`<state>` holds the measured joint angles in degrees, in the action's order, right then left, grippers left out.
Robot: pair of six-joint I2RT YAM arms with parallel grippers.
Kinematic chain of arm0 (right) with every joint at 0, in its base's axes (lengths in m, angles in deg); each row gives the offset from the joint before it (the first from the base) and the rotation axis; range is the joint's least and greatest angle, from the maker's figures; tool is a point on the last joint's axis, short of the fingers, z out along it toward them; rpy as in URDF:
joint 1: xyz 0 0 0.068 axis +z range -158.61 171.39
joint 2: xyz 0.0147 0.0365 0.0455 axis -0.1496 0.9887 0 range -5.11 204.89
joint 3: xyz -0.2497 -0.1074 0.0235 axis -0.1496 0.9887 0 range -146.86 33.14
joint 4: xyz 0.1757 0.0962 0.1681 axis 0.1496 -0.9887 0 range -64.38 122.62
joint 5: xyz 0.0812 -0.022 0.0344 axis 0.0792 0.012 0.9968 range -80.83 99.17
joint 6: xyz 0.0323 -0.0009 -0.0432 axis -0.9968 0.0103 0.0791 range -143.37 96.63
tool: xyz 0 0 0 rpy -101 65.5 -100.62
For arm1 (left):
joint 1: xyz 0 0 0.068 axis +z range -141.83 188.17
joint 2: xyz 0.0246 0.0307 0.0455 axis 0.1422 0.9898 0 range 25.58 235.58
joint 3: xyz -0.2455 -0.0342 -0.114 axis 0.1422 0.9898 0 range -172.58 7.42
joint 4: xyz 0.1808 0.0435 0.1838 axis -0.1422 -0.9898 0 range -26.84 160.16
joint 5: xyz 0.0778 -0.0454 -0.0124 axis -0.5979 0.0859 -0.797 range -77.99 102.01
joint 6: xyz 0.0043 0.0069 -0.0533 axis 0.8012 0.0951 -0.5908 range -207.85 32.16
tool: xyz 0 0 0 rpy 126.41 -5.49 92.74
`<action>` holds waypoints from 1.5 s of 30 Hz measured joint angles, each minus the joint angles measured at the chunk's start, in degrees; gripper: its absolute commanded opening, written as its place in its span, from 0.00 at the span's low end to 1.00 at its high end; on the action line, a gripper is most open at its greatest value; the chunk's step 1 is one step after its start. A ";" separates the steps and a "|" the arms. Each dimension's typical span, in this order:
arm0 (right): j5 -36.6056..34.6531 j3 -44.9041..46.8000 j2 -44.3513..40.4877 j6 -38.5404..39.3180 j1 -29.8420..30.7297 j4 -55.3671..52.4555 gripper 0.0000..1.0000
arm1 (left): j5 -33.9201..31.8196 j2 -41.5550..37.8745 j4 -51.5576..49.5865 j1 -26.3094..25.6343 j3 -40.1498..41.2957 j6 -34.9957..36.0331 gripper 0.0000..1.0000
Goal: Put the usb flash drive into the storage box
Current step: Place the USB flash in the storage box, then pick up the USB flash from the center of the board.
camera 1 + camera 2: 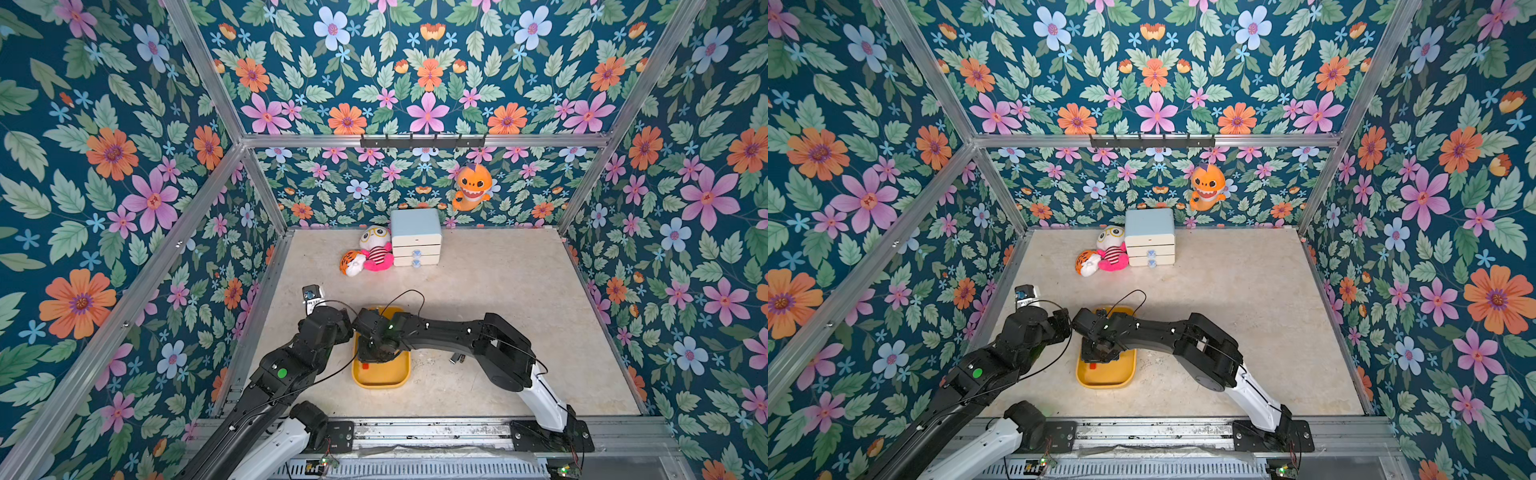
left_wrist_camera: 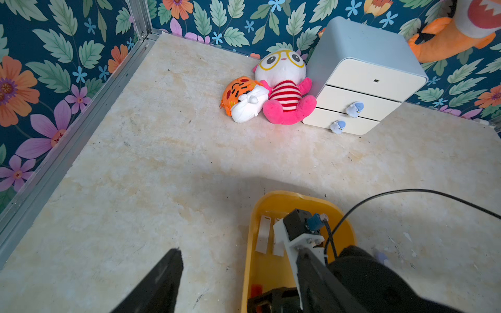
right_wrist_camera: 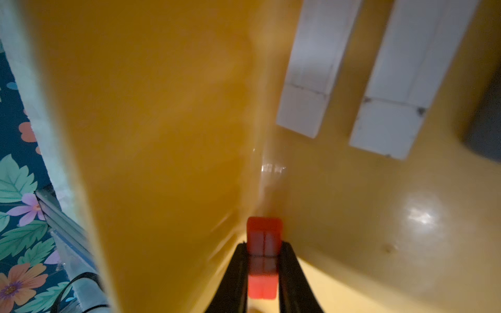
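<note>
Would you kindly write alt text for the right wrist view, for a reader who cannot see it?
The right gripper has its jaws shut on a red usb flash drive, held low inside the yellow storage box beside its wall. Two white strips lie flat on the box floor beyond it.

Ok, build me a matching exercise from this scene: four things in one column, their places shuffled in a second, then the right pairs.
Things
1. usb flash drive
2. storage box
3. orange shark plush
4. pink striped doll

Places
A. right beside the white cabinet
B. up on the back wall
C. on the table, beneath the right tool
D. pinched between the right tool's fingers

Pairs: 1-D, 2-C, 3-B, 4-A
</note>
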<state>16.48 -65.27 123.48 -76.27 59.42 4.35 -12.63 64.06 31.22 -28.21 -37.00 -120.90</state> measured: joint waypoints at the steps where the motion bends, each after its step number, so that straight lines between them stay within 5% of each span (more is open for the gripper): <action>1: -0.15 0.22 0.02 -0.02 0.00 0.22 0.18 | 0.00 0.09 0.00 0.00 0.00 0.00 0.72; 8: -0.57 2.71 -1.55 -1.09 0.02 3.04 0.44 | 0.20 0.52 0.04 0.00 0.00 0.00 0.74; 17: -5.81 11.72 -17.79 2.10 -1.36 3.08 0.45 | 1.20 0.15 0.68 -0.02 0.17 0.15 0.72; 23: -11.52 31.87 -40.30 5.29 -10.88 1.79 0.46 | 9.75 3.45 4.31 -0.13 0.24 3.43 0.66; 27: -14.34 46.97 -54.45 7.56 -22.27 0.17 0.47 | 15.76 11.43 8.76 -3.02 -0.85 2.91 0.65; 31: -16.74 58.12 -64.32 10.19 -31.36 -1.57 0.52 | 16.31 25.57 11.98 -12.90 -6.64 -0.35 0.67; 36: -21.09 65.92 -71.47 13.53 -34.38 -2.08 0.54 | 14.78 45.68 15.06 -20.94 -16.87 -7.13 0.68; 45: -22.58 69.18 -73.70 14.01 -35.80 -0.94 0.55 | 14.19 68.67 15.17 -23.78 -30.25 -17.05 0.67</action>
<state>-6.10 3.91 49.78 -62.26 23.62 3.41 1.55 132.73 46.39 -51.99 -67.25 -137.95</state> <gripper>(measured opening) 0.550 0.675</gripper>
